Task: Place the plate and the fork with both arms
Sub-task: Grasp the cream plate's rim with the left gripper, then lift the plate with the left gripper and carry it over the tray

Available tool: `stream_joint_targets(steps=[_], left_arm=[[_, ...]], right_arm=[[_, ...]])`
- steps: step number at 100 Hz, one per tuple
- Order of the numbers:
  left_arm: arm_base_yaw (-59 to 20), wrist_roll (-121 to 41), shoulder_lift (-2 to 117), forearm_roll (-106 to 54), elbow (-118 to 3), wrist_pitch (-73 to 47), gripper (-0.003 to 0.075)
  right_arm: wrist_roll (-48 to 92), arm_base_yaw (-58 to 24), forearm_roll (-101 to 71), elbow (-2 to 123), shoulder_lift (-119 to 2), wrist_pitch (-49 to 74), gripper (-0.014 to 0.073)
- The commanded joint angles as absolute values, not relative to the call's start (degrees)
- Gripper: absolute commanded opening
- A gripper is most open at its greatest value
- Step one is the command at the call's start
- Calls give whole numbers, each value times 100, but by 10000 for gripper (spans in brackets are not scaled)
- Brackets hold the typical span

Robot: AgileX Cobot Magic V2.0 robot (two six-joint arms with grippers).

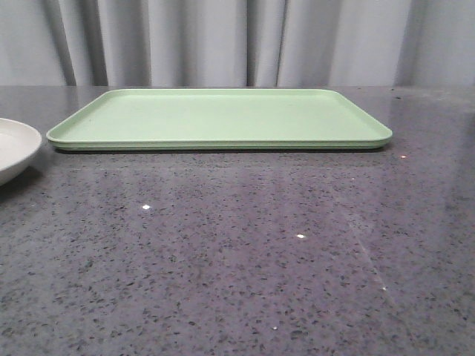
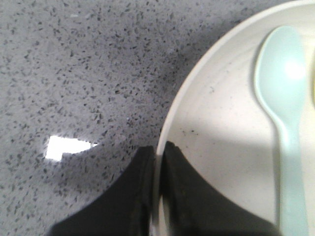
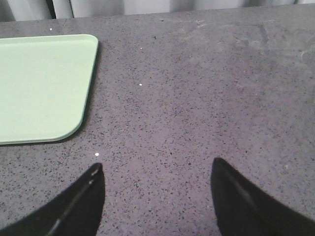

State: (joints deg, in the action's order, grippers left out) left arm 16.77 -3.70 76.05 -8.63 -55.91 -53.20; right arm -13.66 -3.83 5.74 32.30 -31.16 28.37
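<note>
The off-white plate [image 1: 13,148] lies at the table's left edge in the front view, partly cut off. In the left wrist view my left gripper [image 2: 158,150] is shut on the plate's rim [image 2: 170,118], one finger outside, one inside. A pale blue-grey spoon [image 2: 285,98] lies in the plate. A thin yellow sliver at the view's edge [image 2: 313,88] may be the fork; most of it is out of view. My right gripper [image 3: 156,169] is open and empty over bare table, right of the tray. Neither gripper shows in the front view.
A flat rectangular light green tray [image 1: 219,119] lies at the back middle of the dark speckled table; its corner shows in the right wrist view [image 3: 44,83]. Grey curtains hang behind the table.
</note>
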Motion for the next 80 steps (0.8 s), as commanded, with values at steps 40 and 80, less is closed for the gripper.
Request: stream_joint_targets(steps=[40, 80], left_arm=[[1562, -792, 6954, -1584, -6449, -5426, -21], [-185, -115, 8191, -1584, -7819, -5125, -21]], right_arm=[[-1314, -388, 608, 3430, -3172, 2354, 476], [-1314, -388, 608, 3430, -3172, 2354, 476]])
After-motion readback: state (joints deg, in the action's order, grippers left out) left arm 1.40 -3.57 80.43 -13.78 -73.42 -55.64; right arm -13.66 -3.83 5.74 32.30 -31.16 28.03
